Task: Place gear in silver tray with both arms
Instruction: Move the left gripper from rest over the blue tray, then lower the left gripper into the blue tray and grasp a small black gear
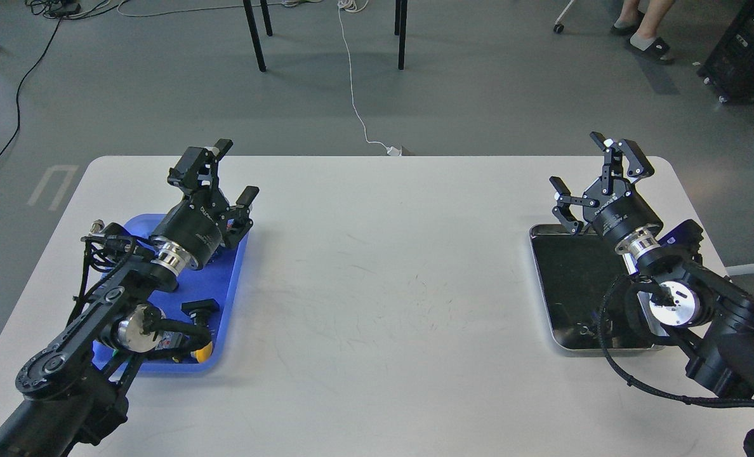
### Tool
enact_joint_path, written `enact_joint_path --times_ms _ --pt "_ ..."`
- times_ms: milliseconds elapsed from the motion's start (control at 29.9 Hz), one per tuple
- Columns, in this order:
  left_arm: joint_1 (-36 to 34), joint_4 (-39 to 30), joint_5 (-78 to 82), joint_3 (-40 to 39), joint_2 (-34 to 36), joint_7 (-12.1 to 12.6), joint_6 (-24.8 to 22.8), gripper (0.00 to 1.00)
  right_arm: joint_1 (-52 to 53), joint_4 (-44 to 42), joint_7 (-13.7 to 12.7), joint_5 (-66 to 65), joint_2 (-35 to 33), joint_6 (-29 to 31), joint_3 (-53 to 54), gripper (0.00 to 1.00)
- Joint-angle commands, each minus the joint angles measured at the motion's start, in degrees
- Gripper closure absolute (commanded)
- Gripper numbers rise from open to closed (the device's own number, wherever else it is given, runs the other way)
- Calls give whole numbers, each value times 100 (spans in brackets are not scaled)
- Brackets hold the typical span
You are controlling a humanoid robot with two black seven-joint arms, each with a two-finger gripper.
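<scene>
The silver tray (545, 298) lies at the table's right side, its dark bottom bare where my right arm does not cover it. Above the tray's far edge my right gripper (596, 178) is open and holds nothing. On the left, my left gripper (236, 171) hangs open and empty over the far end of a blue plastic tray (234, 279). The gear is hidden from me; my left arm covers much of the blue tray. In that tray I see a small black part (199, 309) and a yellow piece (206, 348).
The white table (383, 285) stretches wide between the two trays. Beyond its far edge, a white cable (351, 82) runs across the grey floor, with chair legs (254, 35) and a person's feet (647, 41) further back.
</scene>
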Motion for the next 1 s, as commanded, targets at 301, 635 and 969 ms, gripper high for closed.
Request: enact_joint_path --times_ms 301,635,969 --pt "-216 48 141 6 546 -118 -138 2 -9 17 1 -79 -25 0 -13 1" --pt "-444 -681 2757 1383 2743 -1380 -454 2 105 -45 1 -88 -68 0 -13 1" --pt "-937 -508 7256 2246 4117 -1380 -455 3 228 -10 1 -88 -121 0 -57 1"
